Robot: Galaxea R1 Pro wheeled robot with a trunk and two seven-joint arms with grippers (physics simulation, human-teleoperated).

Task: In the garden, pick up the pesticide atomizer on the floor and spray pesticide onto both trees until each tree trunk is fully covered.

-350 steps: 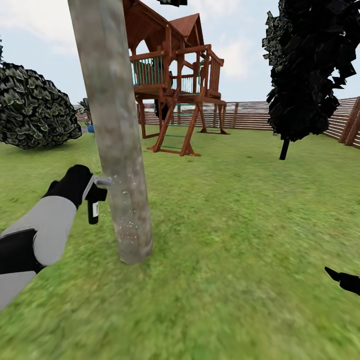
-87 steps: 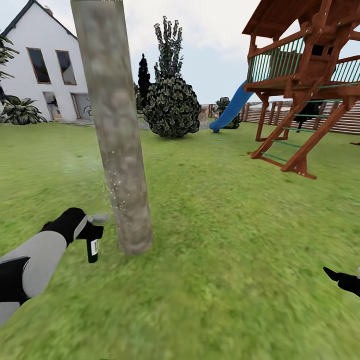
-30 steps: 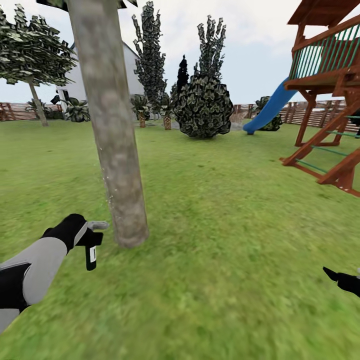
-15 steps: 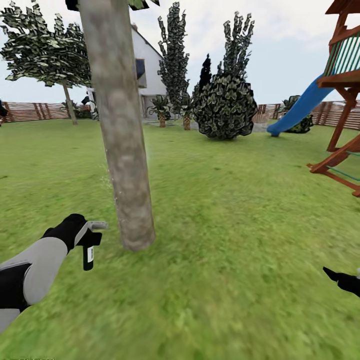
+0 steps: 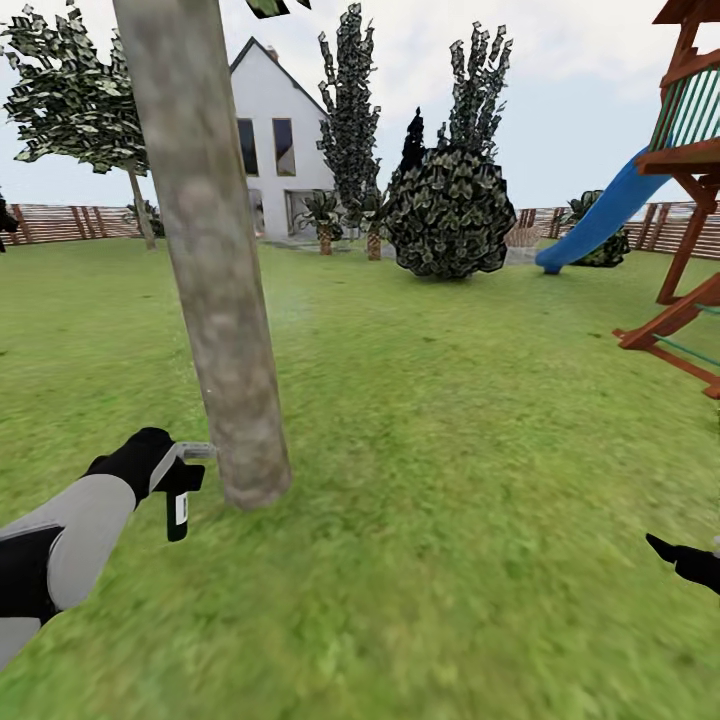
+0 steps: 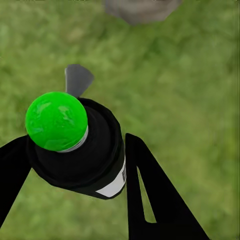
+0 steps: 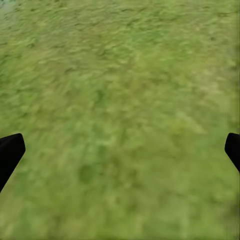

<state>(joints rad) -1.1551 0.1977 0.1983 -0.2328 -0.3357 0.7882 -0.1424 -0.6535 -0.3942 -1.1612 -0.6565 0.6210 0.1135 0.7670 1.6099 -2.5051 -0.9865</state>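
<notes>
The left gripper, at the end of a grey and black arm, pinches the black pesticide atomizer bottle with the white label. It holds the bottle low, next to the foot of the thick grey-brown tree trunk. The grey nozzle points at the bark and its tip looks like it touches it or nearly does. From the left wrist, the two black fingers press on both sides of the bottle, which has a bright green round cap.

Half a second ago the trunk stood a bit more to the right and hid part of the white house with dark windows. Now the trunk has slid left in the picture, and the house shows fully. The nozzle sits closer to the trunk than before.

The right gripper hangs low at the right edge over the green lawn, same as before. Its fingertips are spread wide apart above the grass.

Far off stand the blue slide, the brown wooden play tower, the round dark bush and the brown slat fence.
</notes>
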